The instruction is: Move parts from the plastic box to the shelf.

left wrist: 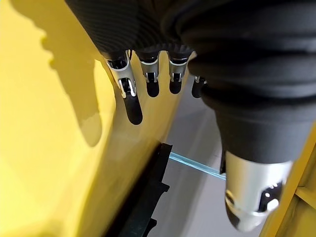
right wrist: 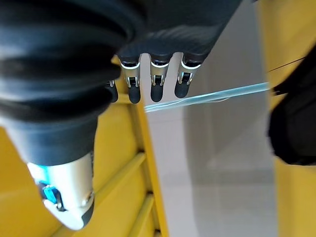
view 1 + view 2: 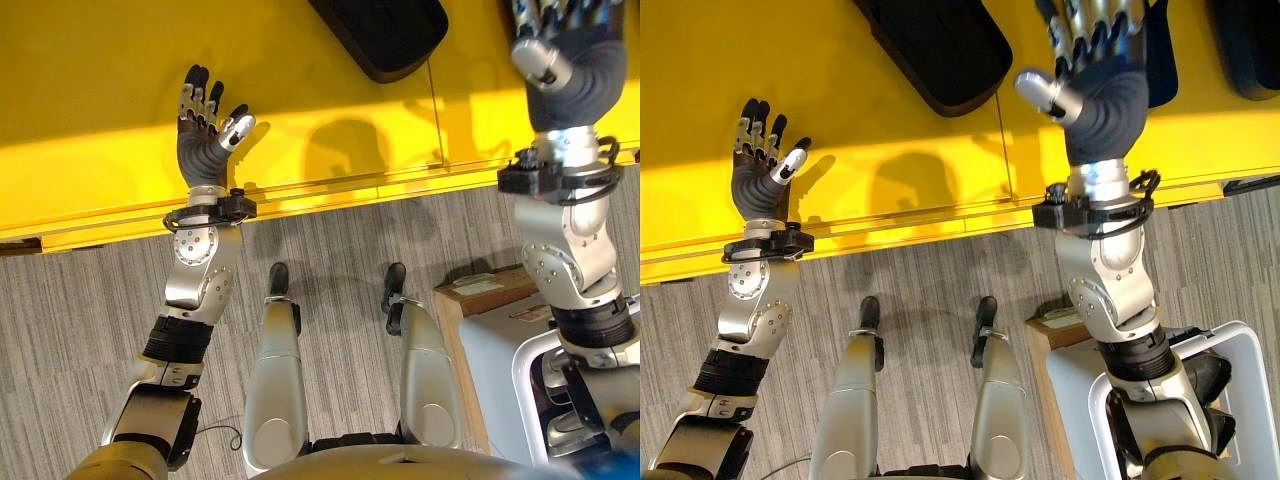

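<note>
Left hand: your left hand (image 3: 205, 135) hovers over the yellow shelf (image 3: 90, 110) near its front edge, fingers straight and relaxed, holding nothing.
Right hand: your right hand (image 3: 1105, 85) is raised over the shelf further in, close to the seam between the two shelf panels; fingers extended in its wrist view, thumb out to the side, nothing in the palm.
Parts on shelf: one black part (image 3: 935, 50) lies at the far edge of the shelf between your two hands; another dark part (image 3: 1250, 40) sits toward the far right corner, cut off by the view.
Plastic box: the white box (image 3: 1240, 350) stands on the floor beside your right leg, next to a cardboard carton (image 3: 480, 290). Your right arm covers most of its inside, so I cannot tell how many parts remain in it.
Step in hand, as I judge it: both hands are empty, so go back to the box for another part.
How to do it well: lift both hands clear of the shelf's front lip before you pull back, so nothing drags on the edge.
Placement: leave the black parts undisturbed; set the next one on bare yellow, well apart from them.
</note>
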You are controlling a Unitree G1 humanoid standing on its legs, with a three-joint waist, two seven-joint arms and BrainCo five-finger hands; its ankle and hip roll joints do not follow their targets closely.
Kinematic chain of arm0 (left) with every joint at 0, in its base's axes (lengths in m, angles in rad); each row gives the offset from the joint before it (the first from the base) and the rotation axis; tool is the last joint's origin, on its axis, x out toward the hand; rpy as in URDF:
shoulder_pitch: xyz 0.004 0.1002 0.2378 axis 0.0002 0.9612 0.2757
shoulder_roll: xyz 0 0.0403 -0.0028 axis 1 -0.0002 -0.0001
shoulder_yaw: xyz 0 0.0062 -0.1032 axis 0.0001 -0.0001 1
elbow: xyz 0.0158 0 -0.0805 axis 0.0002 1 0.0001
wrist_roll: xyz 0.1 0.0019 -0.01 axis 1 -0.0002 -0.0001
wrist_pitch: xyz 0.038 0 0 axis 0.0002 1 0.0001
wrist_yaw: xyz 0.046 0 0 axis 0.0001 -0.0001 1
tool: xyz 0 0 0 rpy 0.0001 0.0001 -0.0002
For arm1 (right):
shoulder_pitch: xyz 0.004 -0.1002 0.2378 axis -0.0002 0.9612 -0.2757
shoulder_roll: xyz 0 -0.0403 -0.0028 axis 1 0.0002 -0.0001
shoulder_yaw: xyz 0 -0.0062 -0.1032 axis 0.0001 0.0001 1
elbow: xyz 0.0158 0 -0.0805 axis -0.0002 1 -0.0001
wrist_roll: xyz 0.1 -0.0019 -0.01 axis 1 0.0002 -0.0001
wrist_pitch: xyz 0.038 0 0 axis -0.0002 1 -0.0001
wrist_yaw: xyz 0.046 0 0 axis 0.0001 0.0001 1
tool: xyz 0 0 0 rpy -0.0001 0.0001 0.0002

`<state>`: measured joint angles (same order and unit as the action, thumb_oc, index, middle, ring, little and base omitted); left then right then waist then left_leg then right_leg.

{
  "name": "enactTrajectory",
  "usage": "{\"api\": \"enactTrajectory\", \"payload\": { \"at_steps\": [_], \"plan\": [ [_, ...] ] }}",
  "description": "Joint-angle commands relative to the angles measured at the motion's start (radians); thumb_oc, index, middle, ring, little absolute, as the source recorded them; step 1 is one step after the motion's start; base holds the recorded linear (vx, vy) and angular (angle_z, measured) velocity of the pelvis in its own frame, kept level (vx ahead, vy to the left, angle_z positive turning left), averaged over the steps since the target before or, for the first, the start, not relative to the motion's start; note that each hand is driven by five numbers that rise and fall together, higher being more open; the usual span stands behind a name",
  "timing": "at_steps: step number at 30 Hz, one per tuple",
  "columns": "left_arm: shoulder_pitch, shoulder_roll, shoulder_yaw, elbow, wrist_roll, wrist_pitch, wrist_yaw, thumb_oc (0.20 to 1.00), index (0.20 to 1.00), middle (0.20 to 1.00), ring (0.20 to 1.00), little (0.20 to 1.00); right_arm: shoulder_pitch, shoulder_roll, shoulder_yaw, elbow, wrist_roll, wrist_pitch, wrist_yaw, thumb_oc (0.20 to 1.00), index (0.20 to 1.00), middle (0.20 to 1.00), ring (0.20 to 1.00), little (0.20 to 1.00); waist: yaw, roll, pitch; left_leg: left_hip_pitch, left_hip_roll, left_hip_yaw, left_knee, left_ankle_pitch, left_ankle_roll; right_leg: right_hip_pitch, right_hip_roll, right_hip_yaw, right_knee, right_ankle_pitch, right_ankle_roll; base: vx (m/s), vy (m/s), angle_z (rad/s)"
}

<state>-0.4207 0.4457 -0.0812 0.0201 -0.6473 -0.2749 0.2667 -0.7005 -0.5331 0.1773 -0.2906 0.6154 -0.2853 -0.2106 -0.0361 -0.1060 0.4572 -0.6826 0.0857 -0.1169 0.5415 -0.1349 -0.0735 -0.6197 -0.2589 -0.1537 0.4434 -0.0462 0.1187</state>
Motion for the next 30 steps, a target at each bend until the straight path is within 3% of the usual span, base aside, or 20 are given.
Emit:
{"api": "enactTrajectory", "payload": {
  "at_steps": [1, 3, 4, 5, 14, 30],
  "plan": [
    [0.066, 0.018, -0.030, 0.012, -0.018, 0.007, -0.005, 1.000, 1.000, 1.000, 1.000, 1.000, -0.053, -0.043, -0.011, 0.018, -0.053, -0.026, -0.033, 1.000, 1.000, 1.000, 1.000, 1.000, 0.013, -0.013, -0.030, 0.014, -0.013, 0.066, -0.047, 0.009, 0.051, 0.079, 0.042, -0.022, 0.106, -0.093, -0.007, 0.00, 0.000, 0.00],
    [0.067, 0.021, -0.040, 0.013, -0.025, 0.002, -0.010, 1.000, 1.000, 1.000, 1.000, 1.000, -0.128, -0.068, 0.025, 0.109, -0.059, -0.008, -0.054, 1.000, 1.000, 1.000, 1.000, 1.000, 0.023, -0.010, -0.023, 0.005, -0.016, 0.070, -0.054, 0.039, 0.058, 0.072, 0.039, -0.031, 0.102, -0.072, -0.016, 0.00, -0.003, 0.02],
    [0.071, 0.024, -0.043, 0.013, -0.030, 0.001, -0.015, 1.000, 1.000, 1.000, 1.000, 1.000, -0.152, -0.085, 0.036, 0.137, -0.054, 0.000, -0.055, 1.000, 1.000, 1.000, 1.000, 1.000, 0.027, -0.011, -0.027, 0.015, -0.017, 0.066, -0.050, 0.012, 0.052, 0.080, 0.040, -0.025, 0.107, -0.093, -0.009, 0.00, 0.003, 0.03],
    [0.076, 0.031, -0.066, 0.013, -0.041, -0.004, -0.027, 1.000, 1.000, 1.000, 1.000, 1.000, -0.240, -0.111, 0.091, 0.247, -0.032, 0.019, -0.068, 1.000, 1.000, 1.000, 1.000, 1.000, 0.038, -0.010, -0.020, 0.017, -0.018, 0.067, -0.049, 0.012, 0.053, 0.083, 0.038, -0.027, 0.109, -0.095, -0.010, 0.08, -0.016, 0.02],
    [0.085, 0.062, -0.116, 0.008, -0.084, -0.016, -0.060, 1.000, 1.000, 1.000, 1.000, 1.000, -0.489, -0.138, 0.235, 0.548, 0.046, 0.046, -0.077, 1.000, 1.000, 1.000, 1.000, 1.000, 0.064, 0.002, -0.002, 0.019, -0.020, 0.069, -0.048, 0.017, 0.051, 0.081, 0.034, -0.028, 0.116, -0.094, -0.015, 0.00, 0.000, 0.00],
    [0.100, 0.081, -0.129, 0.021, -0.108, -0.026, -0.075, 1.000, 1.000, 1.000, 1.000, 1.000, -0.650, -0.147, 0.271, 0.844, 0.016, 0.073, -0.121, 1.000, 1.000, 1.000, 1.000, 1.000, 0.081, 0.024, 0.016, 0.011, -0.024, 0.070, -0.036, 0.016, 0.051, 0.071, 0.031, -0.023, 0.132, -0.101, -0.017, 0.00, 0.000, 0.00]
  ]
}}
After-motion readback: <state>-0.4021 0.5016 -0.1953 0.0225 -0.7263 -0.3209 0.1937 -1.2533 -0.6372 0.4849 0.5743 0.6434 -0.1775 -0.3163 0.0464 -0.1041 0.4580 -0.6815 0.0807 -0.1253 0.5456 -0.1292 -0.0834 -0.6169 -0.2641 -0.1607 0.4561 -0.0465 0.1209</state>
